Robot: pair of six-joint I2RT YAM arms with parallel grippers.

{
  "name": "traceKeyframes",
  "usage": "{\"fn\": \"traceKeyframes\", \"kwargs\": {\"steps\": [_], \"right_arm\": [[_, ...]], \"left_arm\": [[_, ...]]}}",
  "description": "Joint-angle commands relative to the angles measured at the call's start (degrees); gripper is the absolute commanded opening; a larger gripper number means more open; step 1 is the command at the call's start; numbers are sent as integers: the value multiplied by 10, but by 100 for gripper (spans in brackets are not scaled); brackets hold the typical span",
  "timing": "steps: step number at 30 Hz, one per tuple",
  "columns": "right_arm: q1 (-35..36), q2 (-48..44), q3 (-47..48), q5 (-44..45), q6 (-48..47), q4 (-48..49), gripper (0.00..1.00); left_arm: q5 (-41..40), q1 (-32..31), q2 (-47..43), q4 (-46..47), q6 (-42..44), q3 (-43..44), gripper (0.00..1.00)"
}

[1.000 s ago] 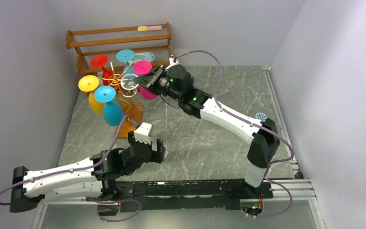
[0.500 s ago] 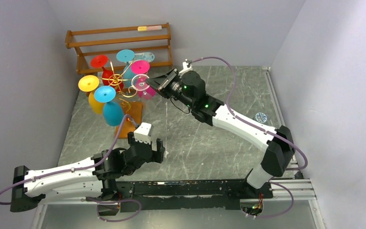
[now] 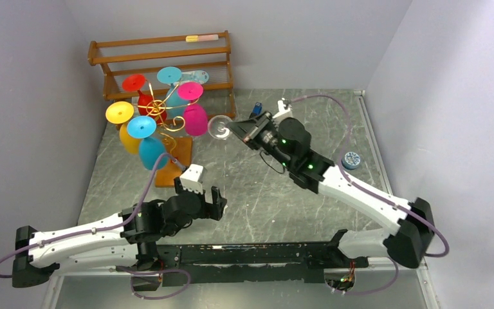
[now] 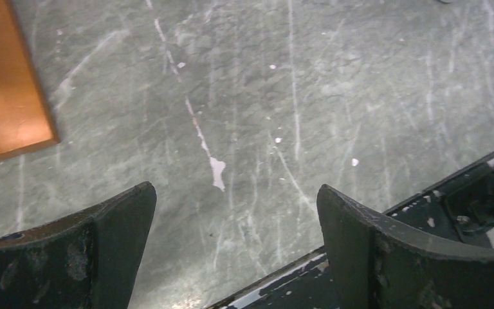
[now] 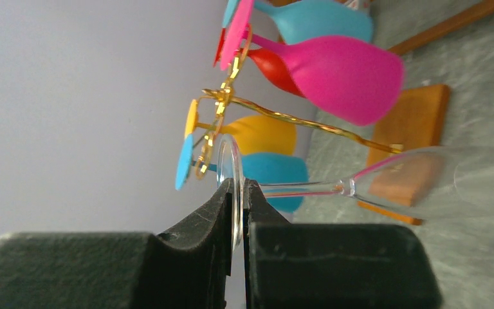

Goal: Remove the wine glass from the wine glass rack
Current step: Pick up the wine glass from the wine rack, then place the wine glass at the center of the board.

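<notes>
My right gripper (image 5: 238,188) pinched the clear wine glass (image 5: 309,188) by its foot, just off the wine glass rack (image 3: 167,123).
My left gripper (image 4: 235,199) gaped empty; that thin edge grip could let the glass slip.

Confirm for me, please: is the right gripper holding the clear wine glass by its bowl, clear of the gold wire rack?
Not by its bowl: the right gripper pinches the clear wine glass by its flat round foot, as the right wrist view shows. It is indeed clear of the gold wire rack.
</notes>
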Motion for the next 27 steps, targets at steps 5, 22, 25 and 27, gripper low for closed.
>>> {"fn": "traceKeyframes", "kwargs": {"steps": [5,22,25,27], "right_arm": [[-94,-138,-185,-13,-114,53,0],[-252,-268,-234,-221,-382,-80,0],[-251,-278,-249,-262,-411,-59,0],[-252,-283,-259,-289,-422,-46,0]], "left_arm": [[93,-1,86,96,5,10,100],[504,184,194,372,28,18,100],[525,189,190,419,19,3,100],[525,189,181,444,15,-8,100]]}}
